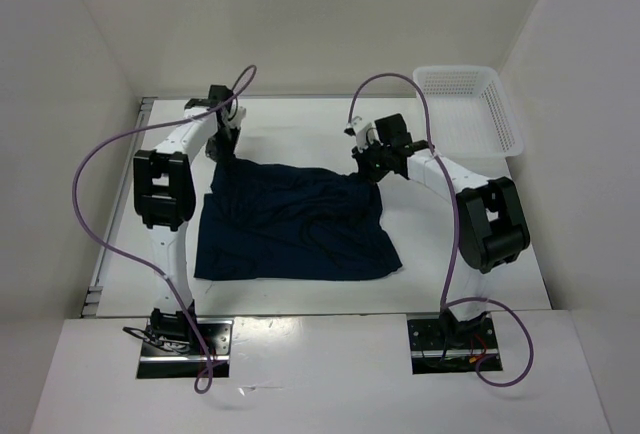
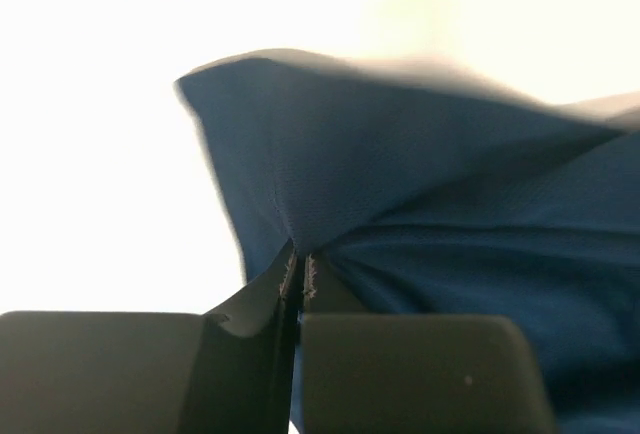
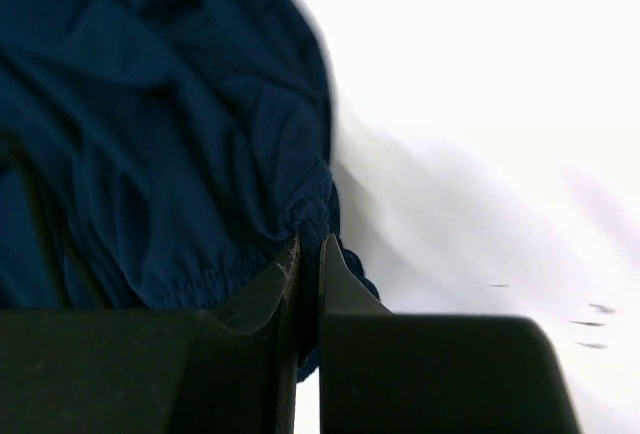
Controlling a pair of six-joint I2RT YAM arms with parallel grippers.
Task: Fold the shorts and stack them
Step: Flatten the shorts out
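The dark navy shorts (image 1: 290, 224) lie spread on the white table between the arms, their far edge lifted at both corners. My left gripper (image 1: 226, 150) is shut on the far left corner of the shorts (image 2: 400, 174); the fabric is pinched between the closed jaws. My right gripper (image 1: 368, 170) is shut on the far right corner, at the gathered waistband of the shorts (image 3: 200, 154). Both corners hang a little above the table. The near edge of the shorts rests flat on the table.
A white mesh plastic basket (image 1: 470, 109) stands at the back right corner. White walls enclose the table on the left, back and right. Purple cables loop over both arms.
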